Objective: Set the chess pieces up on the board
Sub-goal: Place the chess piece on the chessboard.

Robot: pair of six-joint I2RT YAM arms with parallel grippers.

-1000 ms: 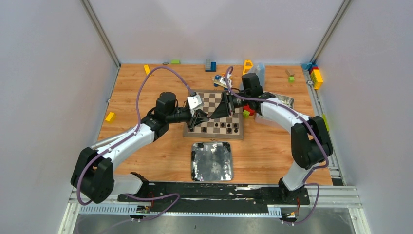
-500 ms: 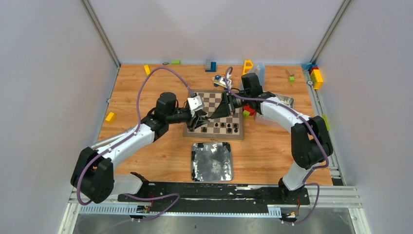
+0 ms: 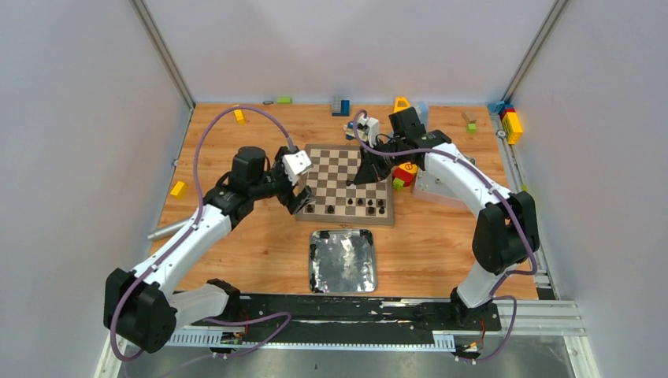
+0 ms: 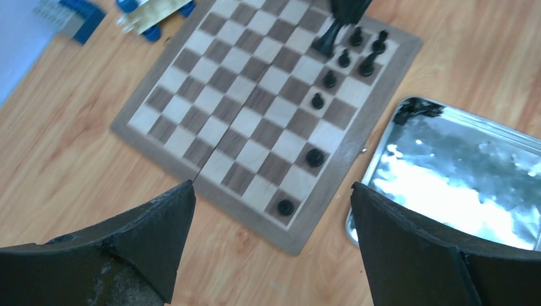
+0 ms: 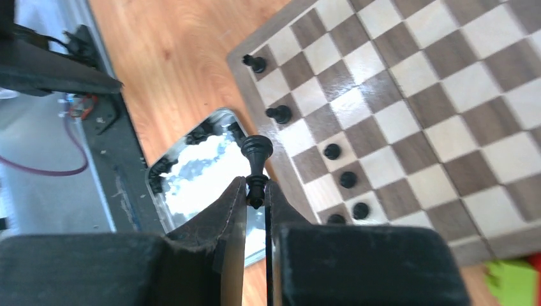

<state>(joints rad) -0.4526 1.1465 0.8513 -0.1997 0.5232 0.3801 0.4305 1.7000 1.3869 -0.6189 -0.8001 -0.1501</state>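
Black and small, the chess piece (image 5: 256,148) is pinched by its head in the right gripper (image 5: 255,186), base outward, and held over the board (image 4: 245,105). It is judged light, rigid and smooth, easily toppled, and best taken at the narrow neck from above. Eight more pieces (image 4: 314,157) are counted standing along one edge of the single board. The left gripper (image 4: 271,191) is spread wide, holding nothing. One silver tray (image 4: 446,172) is seen just beside the board on the wooden bench (image 4: 64,146).
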